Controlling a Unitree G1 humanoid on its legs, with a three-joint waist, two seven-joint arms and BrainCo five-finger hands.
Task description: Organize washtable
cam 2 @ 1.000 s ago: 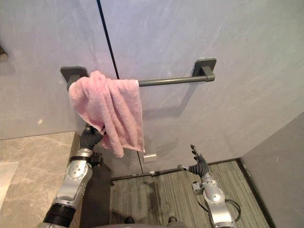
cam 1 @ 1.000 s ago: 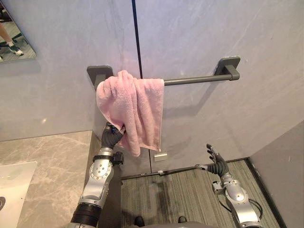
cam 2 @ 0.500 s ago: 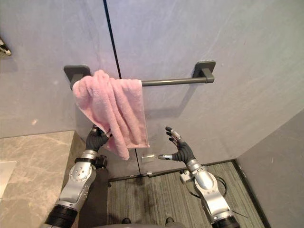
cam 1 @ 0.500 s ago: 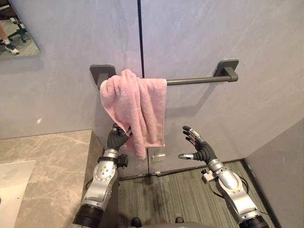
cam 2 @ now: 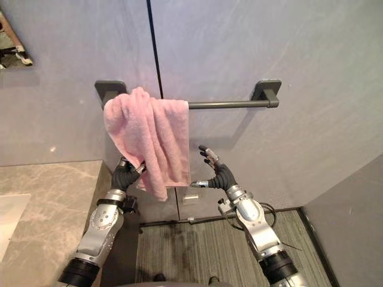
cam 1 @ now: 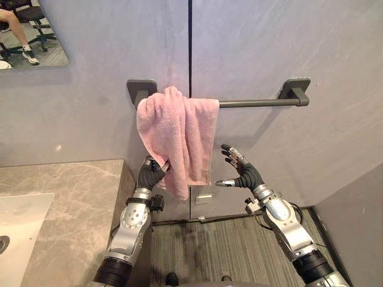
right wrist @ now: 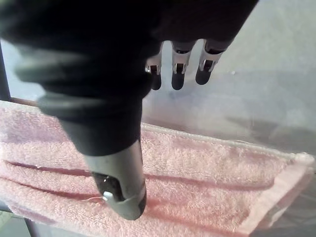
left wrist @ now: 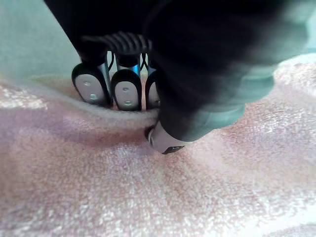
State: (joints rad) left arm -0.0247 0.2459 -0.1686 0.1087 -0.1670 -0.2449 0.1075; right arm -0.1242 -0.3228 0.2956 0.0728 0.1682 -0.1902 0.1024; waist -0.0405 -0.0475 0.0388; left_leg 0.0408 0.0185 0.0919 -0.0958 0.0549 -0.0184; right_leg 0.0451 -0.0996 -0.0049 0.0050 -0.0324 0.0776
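Change: the right hand (cam 1: pixel 246 176) has risen from low by the floor to the level of the pink towel's (cam 1: pixel 176 134) lower half. The left hand (cam 1: pixel 149 174) has kept its place at the cloth. The whole scene has also slid sideways, so the camera moved too.
Towel: it hangs bunched in thick folds over the left end of the towel bar (cam 1: pixel 258 103), next to the left bracket. The right stretch of the bar is bare.
Left hand: closed on the towel. In the left wrist view the fingers (left wrist: pixel 125 89) sit behind a fold and the thumb (left wrist: pixel 165 140) presses it from the front, at the lower left hem.
Right hand: open, fingers spread and straight, with nothing in it. It sits just beside the towel's lower right edge and appears not to touch it.
Why so: the left pinch probably anchors one side, so the right hand can take the other and spread the bunch along the bar.
Towel to hands: it hangs between them, above both wrists.
Surroundings: the marble worktop (cam 1: pixel 78 197) lies at the lower left, well clear of the cloth.
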